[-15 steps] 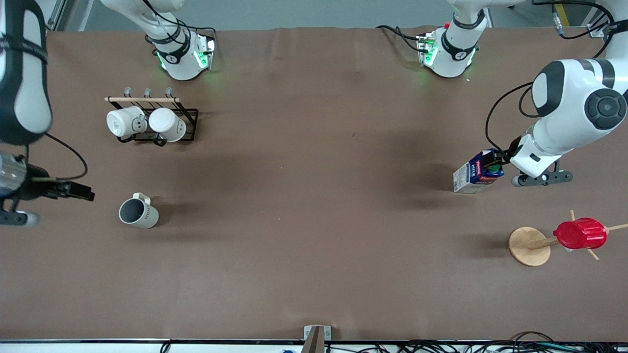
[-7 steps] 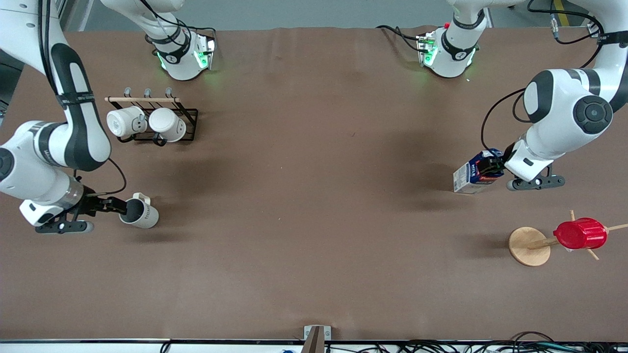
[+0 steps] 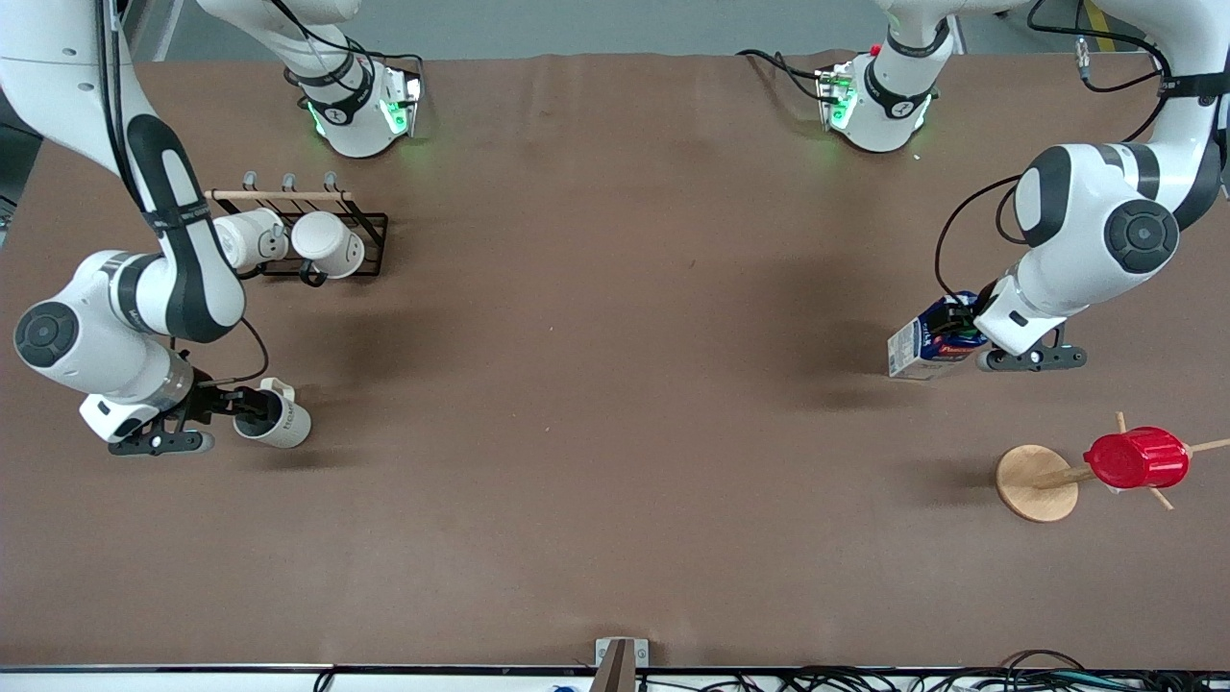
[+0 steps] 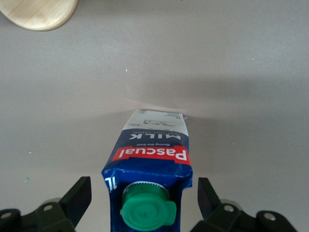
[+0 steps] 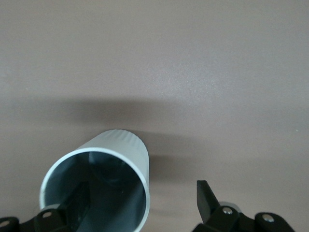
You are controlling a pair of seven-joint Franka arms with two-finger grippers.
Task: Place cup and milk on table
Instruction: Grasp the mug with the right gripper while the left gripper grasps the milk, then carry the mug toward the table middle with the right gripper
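Closing now, your right gripper (image 3: 252, 407) would pinch the cup's (image 3: 279, 419) wall, one finger inside the rim, and could tip the cup standing on the table (image 3: 615, 384) near the mug rack (image 3: 293, 235). Your left gripper (image 3: 964, 325), spread around the milk (image 3: 927, 344), may topple the upright carton.

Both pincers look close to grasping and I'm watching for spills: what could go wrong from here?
1. The right pincer is open, one finger inside the cup and one outside its wall; closing on one wall may tip or twist it.
2. The left pincer is open astride the milk carton at its gabled top beside the green cap; gripping that high could crush the gable or let the carton swing.
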